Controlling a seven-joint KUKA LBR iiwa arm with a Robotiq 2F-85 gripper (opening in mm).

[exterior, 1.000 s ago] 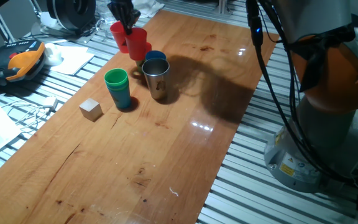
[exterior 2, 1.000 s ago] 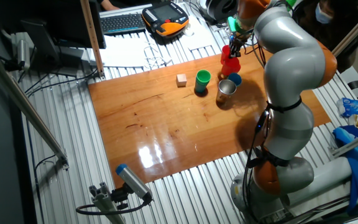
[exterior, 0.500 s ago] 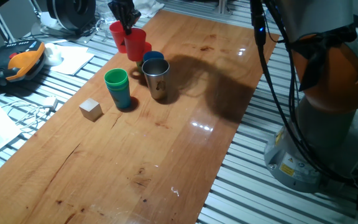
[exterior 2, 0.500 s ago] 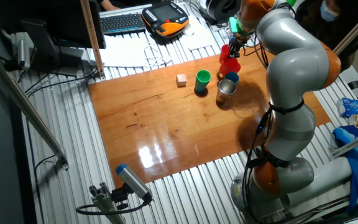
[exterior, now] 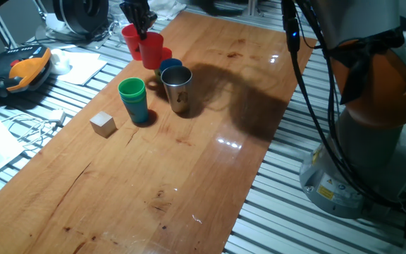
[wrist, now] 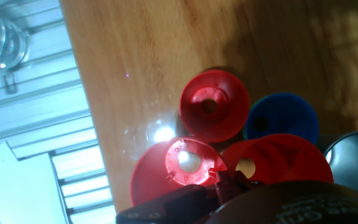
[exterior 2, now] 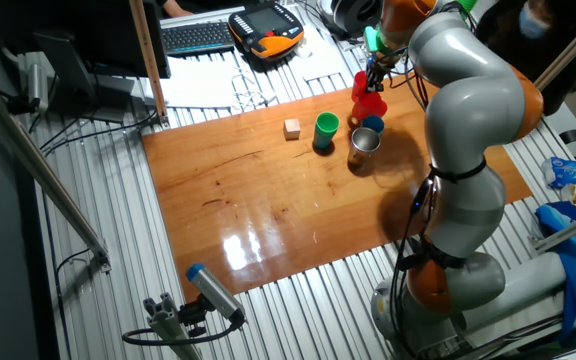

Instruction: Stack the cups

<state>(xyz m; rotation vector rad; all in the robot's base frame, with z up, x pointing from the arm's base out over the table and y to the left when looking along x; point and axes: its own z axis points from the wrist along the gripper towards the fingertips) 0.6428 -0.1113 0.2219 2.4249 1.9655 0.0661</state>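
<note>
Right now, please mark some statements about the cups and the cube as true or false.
1. The steel cup stands upright on the table. True.
2. The wooden cube sits inside a cup. False: it lies on the table, apart from the cups.
3. The green cup is on top of a blue cup. True.
4. The gripper hovers over the wooden cube. False: it is at the red cups.

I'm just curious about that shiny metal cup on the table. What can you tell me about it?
The steel cup is a tapered tumbler of polished metal, standing upright and open-topped on the wooden table. It seems to be empty. A blue cup stands close behind it, the green-topped stack beside it. Nothing grips it.
</note>
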